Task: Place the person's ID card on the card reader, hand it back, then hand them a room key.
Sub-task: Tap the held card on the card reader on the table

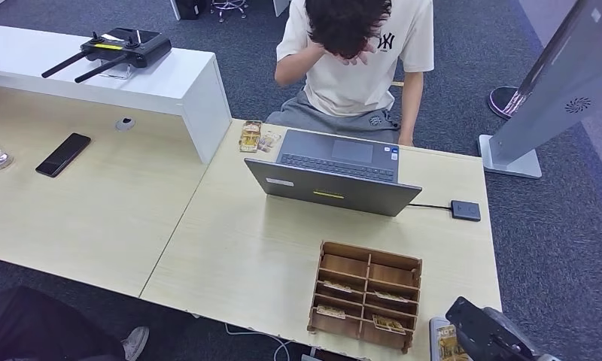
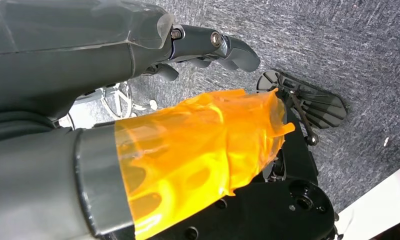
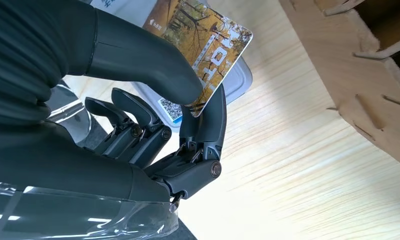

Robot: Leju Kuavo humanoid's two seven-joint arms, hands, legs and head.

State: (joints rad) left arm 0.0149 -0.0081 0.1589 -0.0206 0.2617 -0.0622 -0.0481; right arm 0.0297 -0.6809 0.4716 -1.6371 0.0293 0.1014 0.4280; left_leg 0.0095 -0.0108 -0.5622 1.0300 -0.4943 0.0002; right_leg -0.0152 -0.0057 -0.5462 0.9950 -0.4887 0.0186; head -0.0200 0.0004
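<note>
The right hand (image 3: 188, 125) is sitting at the near right corner of the pale wooden table (image 1: 230, 248), just right of the wooden rack (image 1: 366, 295). Its thumb and fingers (image 3: 210, 120) are pinching a card (image 3: 208, 45) printed with yellow autumn trees and white lettering. In the right wrist view the card is being held over a light grey flat device (image 3: 238, 80), probably the card reader, lying on the table near the rack's side wall; whether the card is touching it cannot be told. In the head view the same hand (image 1: 482, 335) is showing as a dark shape with the yellow card (image 1: 447, 342) beside it over the grey device (image 1: 436, 331).

The left hand (image 2: 208, 47) is hanging beside the robot's body over grey carpet, holding nothing. Its dark fingers (image 2: 233, 50) are bending loosely with gaps between them, and its thumb is wrapped in orange film (image 2: 198, 150).

The rack is holding several cards (image 1: 388, 323) in its compartments. Farther back, an open grey laptop (image 1: 335, 173) is facing a person (image 1: 354, 60) who is sitting at the far side of the table with head bowed. A small dark box (image 1: 465, 210) on a cable is lying right of the laptop. A black phone (image 1: 63, 154) is lying on the left table.
</note>
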